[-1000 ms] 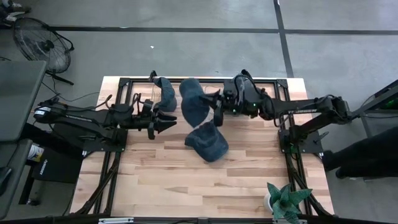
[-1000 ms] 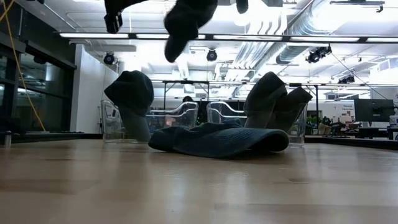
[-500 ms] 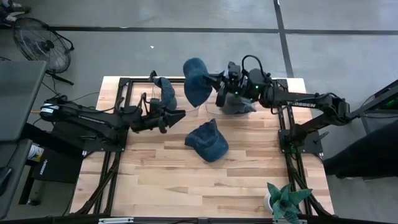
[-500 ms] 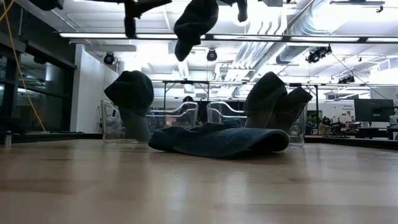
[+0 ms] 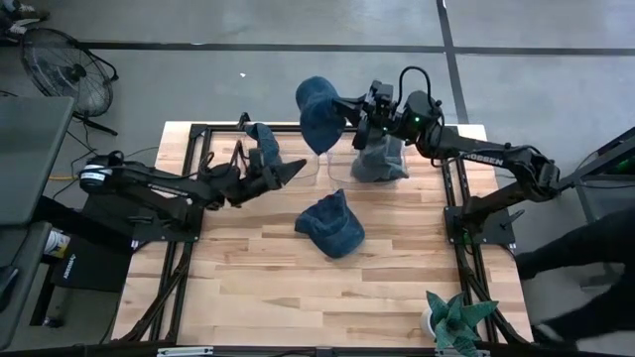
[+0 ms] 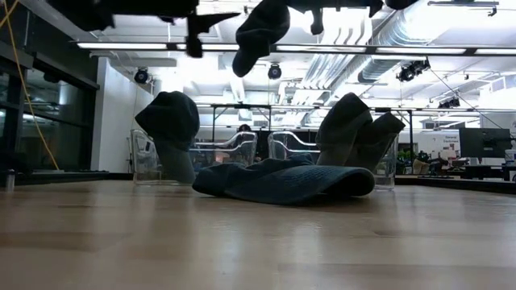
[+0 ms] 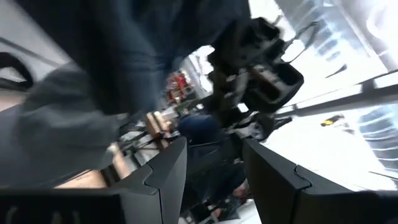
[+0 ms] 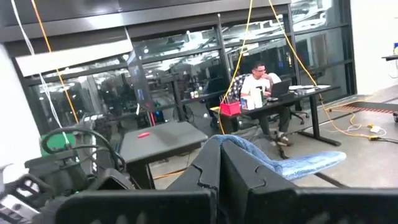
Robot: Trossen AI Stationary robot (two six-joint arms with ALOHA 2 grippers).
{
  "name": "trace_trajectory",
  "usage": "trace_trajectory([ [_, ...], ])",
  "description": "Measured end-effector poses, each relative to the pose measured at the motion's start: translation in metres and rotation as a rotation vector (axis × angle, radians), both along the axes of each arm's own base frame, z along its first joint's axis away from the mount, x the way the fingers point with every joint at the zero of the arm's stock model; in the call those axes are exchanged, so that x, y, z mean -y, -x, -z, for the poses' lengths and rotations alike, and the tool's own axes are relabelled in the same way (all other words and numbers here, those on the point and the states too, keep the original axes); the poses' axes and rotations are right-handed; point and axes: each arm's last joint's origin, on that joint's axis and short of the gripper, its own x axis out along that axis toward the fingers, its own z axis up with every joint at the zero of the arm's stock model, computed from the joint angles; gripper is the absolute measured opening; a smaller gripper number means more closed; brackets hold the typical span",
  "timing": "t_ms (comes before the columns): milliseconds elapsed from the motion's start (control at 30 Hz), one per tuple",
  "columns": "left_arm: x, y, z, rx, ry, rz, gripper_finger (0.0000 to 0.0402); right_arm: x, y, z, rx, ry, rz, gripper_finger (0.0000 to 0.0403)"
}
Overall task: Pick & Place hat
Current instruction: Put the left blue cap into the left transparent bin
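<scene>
Several blue denim hats are in view. One hat (image 5: 318,112) is lifted high above the table's far edge, in my right gripper (image 5: 351,109), which is shut on it; in the low view it hangs at the top (image 6: 260,31). A second hat (image 5: 332,226) lies flat on the table's middle (image 6: 284,180). More hats sit in two clear bins at the far edge, the left bin (image 5: 262,146) and the right bin (image 5: 380,159). My left gripper (image 5: 295,170) is open and raised, just left of the held hat, touching nothing. My right gripper pinches the lifted hat by a cloth edge (image 8: 247,148) between its two shut fingers, coming level from the table's right side. One layer or several, I cannot tell. The hat (image 6: 260,31) is clear of the table and hangs slack below and beside the fingers.
A green plant (image 5: 454,322) in a pot stands at the near right corner. Dark frame rails (image 5: 458,228) run along both table sides. Bare wood (image 5: 298,288) fills the near half. A person sits at a desk in the room beyond (image 8: 258,81).
My right gripper has risen and moved toward the far edge, carrying the hat higher and farther from the lying hat. My left gripper has moved toward the right and the far edge and has risen, its fingers still open. The hat on the table has stayed put.
</scene>
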Motion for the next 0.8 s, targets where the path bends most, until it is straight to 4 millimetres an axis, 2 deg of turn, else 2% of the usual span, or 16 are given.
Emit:
trace_trajectory([
  [267, -0.019, -0.041, -0.019, 0.024, -0.040, 0.039, 0.0156, 0.018, 0.007, -0.003, 0.049, 0.016, 0.016, 0.0000],
  [567, -0.024, -0.069, -0.015, 0.000, -0.019, -0.009, 0.0156, 0.036, 0.016, -0.002, 0.051, 0.016, 0.026, 0.0000],
  [800, -0.027, -0.087, -0.011, 0.000, 0.014, -0.049, 0.0156, 0.041, 0.020, -0.002, 0.045, 0.023, 0.002, 0.0000],
])
